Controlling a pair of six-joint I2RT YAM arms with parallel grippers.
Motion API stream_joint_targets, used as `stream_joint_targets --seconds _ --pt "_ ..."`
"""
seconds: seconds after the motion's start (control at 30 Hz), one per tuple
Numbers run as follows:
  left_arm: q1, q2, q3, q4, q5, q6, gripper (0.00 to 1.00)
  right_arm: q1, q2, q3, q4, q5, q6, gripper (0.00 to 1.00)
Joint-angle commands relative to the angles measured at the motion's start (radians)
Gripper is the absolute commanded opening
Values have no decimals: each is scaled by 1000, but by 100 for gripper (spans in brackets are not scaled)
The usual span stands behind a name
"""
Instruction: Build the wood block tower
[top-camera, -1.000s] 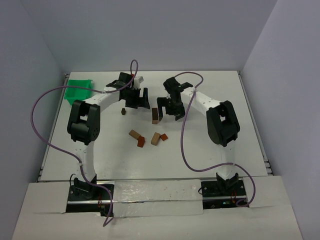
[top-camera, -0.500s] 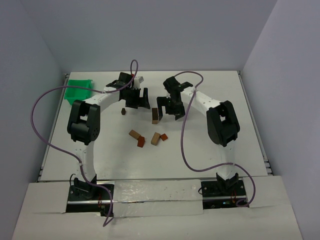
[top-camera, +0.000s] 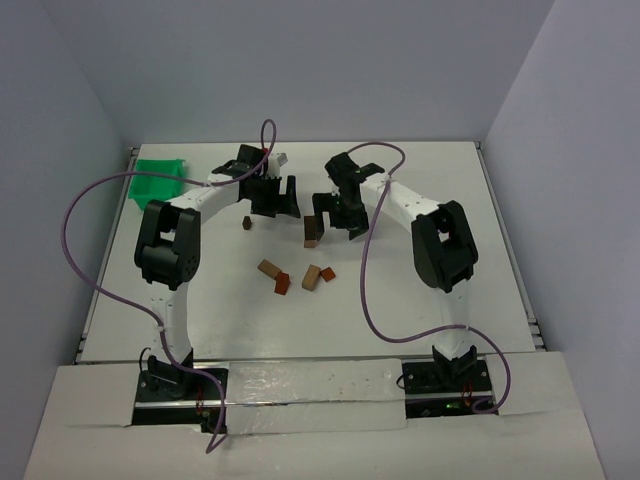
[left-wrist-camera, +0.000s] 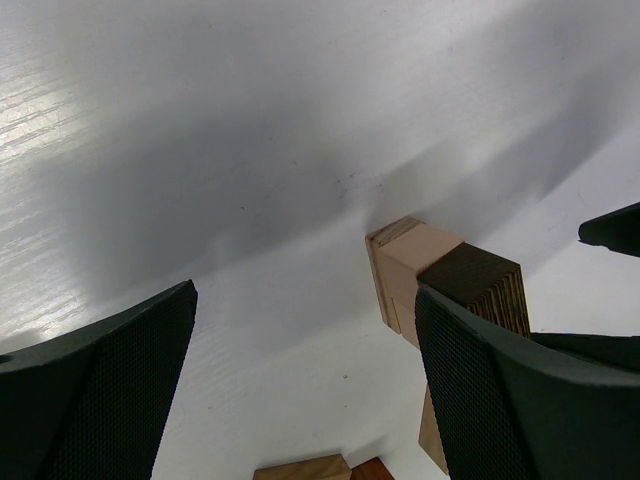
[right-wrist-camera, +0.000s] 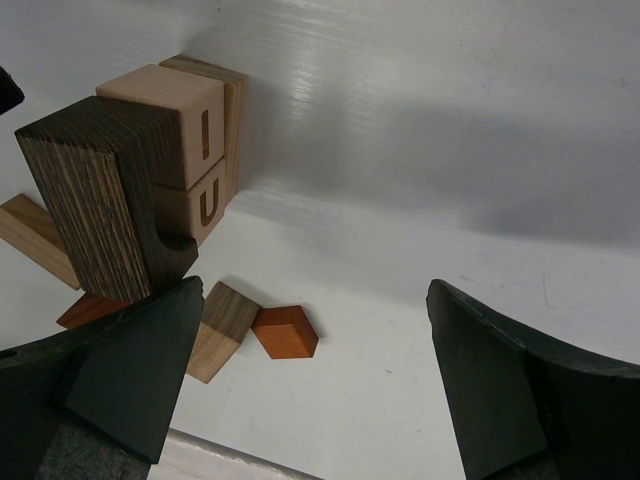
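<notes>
The wood block tower (top-camera: 311, 231) stands mid-table between my two grippers. In the right wrist view it is two tan cubes (right-wrist-camera: 190, 150) side by side with a dark striped block (right-wrist-camera: 95, 200) on top of them. It also shows in the left wrist view (left-wrist-camera: 425, 262), with the dark block (left-wrist-camera: 490, 290) partly behind my finger. My left gripper (top-camera: 275, 200) is open and empty, just left of the tower (left-wrist-camera: 305, 300). My right gripper (top-camera: 338, 214) is open and empty, just right of it (right-wrist-camera: 315, 300).
Loose blocks lie nearer the arm bases: a tan block (top-camera: 268, 268), a reddish one (top-camera: 283, 284), a tan-and-brown one (top-camera: 313, 276) (right-wrist-camera: 222, 330), a reddish cube (top-camera: 328, 273) (right-wrist-camera: 285, 332). A small dark block (top-camera: 246, 224) lies left of the tower. A green bin (top-camera: 158, 180) sits at the far left.
My right gripper has shifted slightly left, closer to the tower. The left gripper and the blocks have not moved.
</notes>
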Motion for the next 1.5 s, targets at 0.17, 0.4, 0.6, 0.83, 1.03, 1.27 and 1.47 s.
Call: stream_joint_targets --seconds 0.17,0.4,0.6,0.83,1.03,1.27,1.47 --pt "-4 -12 16 23 22 -4 95 14 7 49 -13 -2 13 100" --pt "-4 -10 15 24 23 -7 96 15 8 49 -14 -4 11 100" --pt "-4 -8 19 21 25 -6 95 15 7 46 -15 -4 11 100" --pt "-4 -11 13 24 23 -4 96 17 8 49 -15 -7 11 100" --pt "-3 -9 15 25 27 -6 96 18 5 43 -12 -8 11 100" --pt "-4 -7 14 23 29 -7 96 17 8 45 -15 -8 11 100" --pt "5 -31 7 17 47 9 97 16 -9 26 -13 -17 -7 100"
